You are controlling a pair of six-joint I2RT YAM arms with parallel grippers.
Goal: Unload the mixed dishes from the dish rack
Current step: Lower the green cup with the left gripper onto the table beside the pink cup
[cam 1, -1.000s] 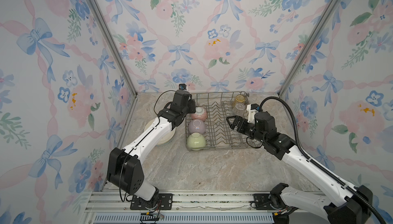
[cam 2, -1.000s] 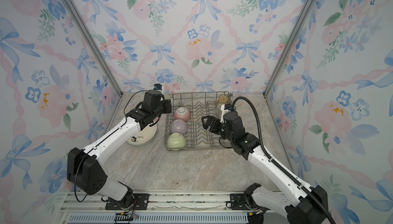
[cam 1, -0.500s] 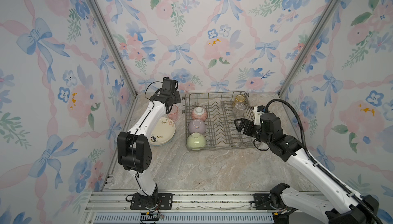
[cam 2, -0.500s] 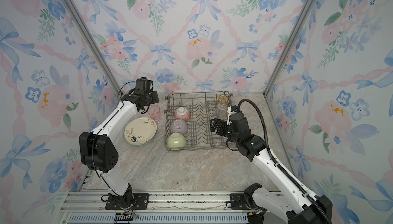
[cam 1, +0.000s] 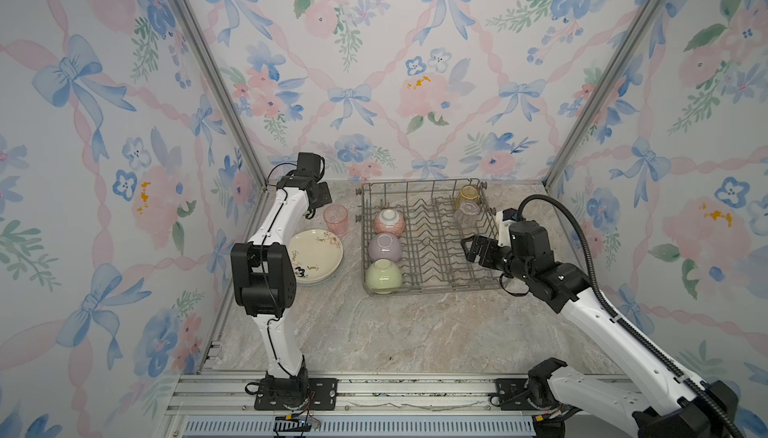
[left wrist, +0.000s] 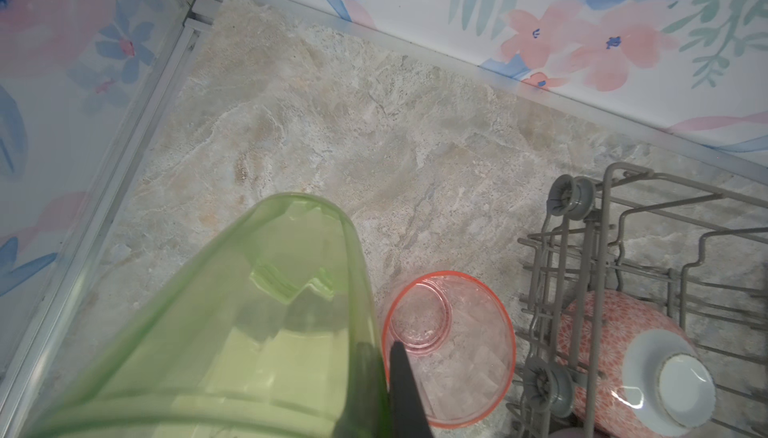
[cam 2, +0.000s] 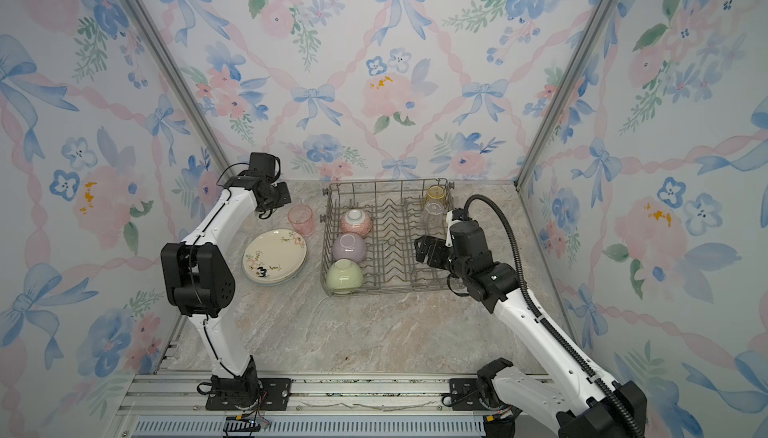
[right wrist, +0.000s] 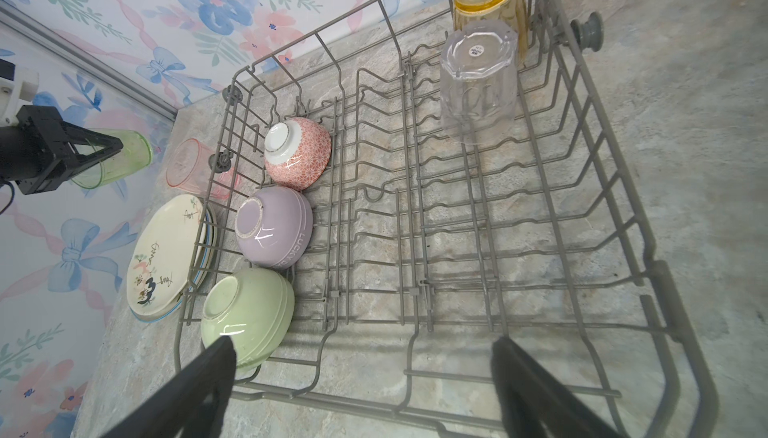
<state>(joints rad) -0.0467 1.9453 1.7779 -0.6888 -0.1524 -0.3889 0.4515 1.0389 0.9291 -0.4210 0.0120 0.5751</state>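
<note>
The left gripper point(left wrist: 380, 359) pinches a green cup point(left wrist: 232, 311) by its wall, tilted above the table point(cam 1: 415, 332) beside the pink cup point(cam 1: 335, 218), left of the rack point(cam 1: 432, 289) in both top views. Best level it, lower clear of the pink one, then release. The right gripper point(right wrist: 361, 357) hangs wide, empty, over the rack.
</note>
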